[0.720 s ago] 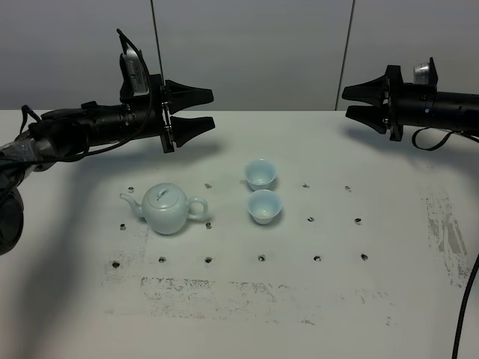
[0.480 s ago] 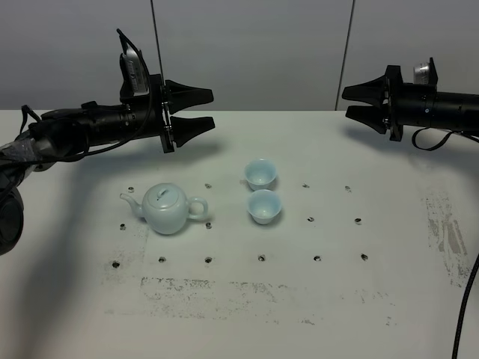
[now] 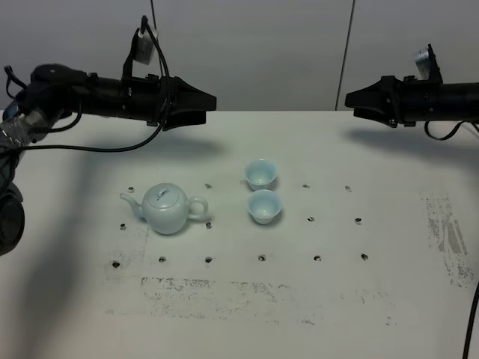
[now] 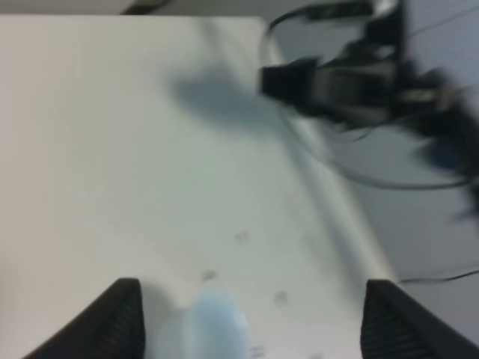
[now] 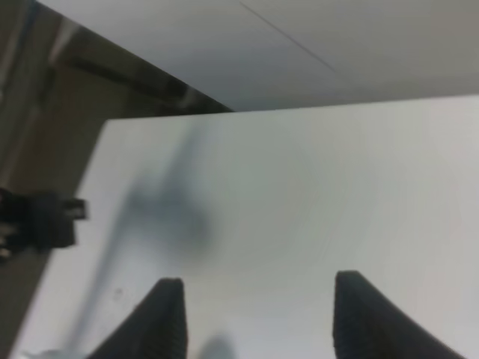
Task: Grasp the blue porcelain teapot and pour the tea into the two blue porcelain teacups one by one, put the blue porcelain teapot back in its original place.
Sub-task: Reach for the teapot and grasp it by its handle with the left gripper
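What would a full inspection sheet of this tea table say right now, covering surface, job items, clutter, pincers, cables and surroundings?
Surface: white table with rows of small holes; dark scuff marks near the front.
Job's things: blue porcelain teapot upright, lid on, spout pointing left in the high view; two teacups upright to its right, one behind the other, close together.
Clutter: nothing seen.
Pincers: left pincer and right pincer both open, empty, raised over the table's far side.
Cables: black cable loops under the left arm; another runs down the high view's right edge.
Surroundings: plain grey wall panels.
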Action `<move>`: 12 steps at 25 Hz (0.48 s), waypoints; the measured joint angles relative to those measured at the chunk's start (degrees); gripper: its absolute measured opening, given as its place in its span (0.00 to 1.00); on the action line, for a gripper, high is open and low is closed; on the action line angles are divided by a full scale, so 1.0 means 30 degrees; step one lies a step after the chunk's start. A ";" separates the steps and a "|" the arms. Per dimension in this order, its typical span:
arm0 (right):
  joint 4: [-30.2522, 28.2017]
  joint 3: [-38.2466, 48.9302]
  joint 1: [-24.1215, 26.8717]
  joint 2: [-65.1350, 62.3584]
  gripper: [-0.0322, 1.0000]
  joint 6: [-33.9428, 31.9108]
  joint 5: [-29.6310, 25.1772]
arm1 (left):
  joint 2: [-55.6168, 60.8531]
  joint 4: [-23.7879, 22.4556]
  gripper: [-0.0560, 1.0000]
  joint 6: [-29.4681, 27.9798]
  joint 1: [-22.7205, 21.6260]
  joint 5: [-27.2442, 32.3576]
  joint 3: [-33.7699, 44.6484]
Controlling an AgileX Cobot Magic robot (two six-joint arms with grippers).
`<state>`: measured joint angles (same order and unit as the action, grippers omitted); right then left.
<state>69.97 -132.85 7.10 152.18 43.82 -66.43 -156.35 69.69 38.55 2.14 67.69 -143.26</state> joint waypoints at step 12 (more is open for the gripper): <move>-1.5703 -0.2811 -0.0002 -0.2085 0.45 -0.6318 0.1064 | 0.3627 -1.6333 0.67 -0.3477 0.1155 -0.3135 -0.1522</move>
<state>22.86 -141.28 7.09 145.93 24.87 -63.23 -145.47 20.69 28.12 5.61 58.28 -147.83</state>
